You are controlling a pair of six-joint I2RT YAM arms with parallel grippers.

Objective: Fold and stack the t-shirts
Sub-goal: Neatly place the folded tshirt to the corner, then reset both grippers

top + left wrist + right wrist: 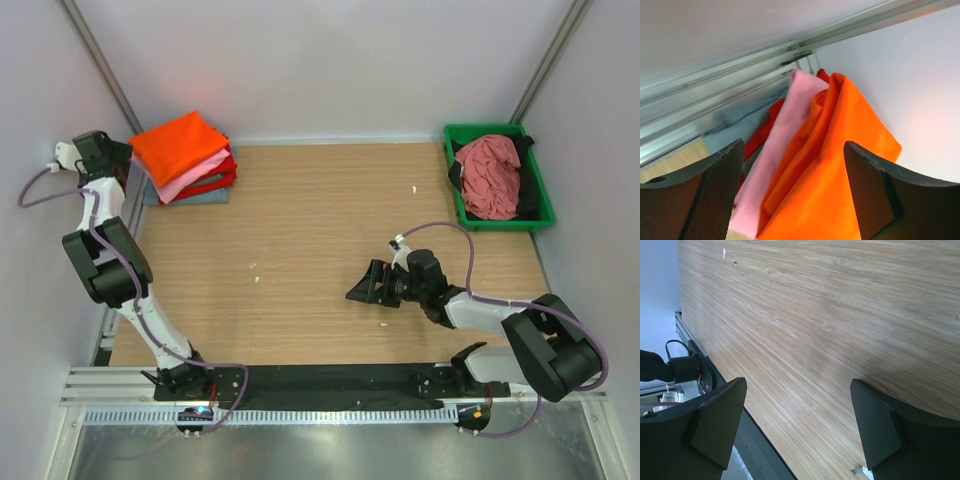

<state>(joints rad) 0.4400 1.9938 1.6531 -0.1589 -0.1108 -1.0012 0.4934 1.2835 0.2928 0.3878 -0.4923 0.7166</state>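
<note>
A stack of folded t-shirts lies at the back left: bright orange (180, 145) on top, then light pink (197, 178), red (218, 182) and grey-blue (200, 198) at the bottom. My left gripper (128, 165) is open and empty at the stack's left edge. In the left wrist view, its fingers (794, 145) frame the orange tee (840, 165), with the pink (785, 130) and red (765, 130) beside it. A dusty rose tee (490, 175) and a black one (528, 150) lie crumpled in the green tray (540, 222). My right gripper (365, 285) is open and empty over bare wood (798, 381).
The side wall and an aluminium frame rail (740, 65) run close behind the stack on the left. Small white scraps (415, 188) lie on the wooden table (320, 230). A black strip (330, 385) runs along the near edge between the arm bases.
</note>
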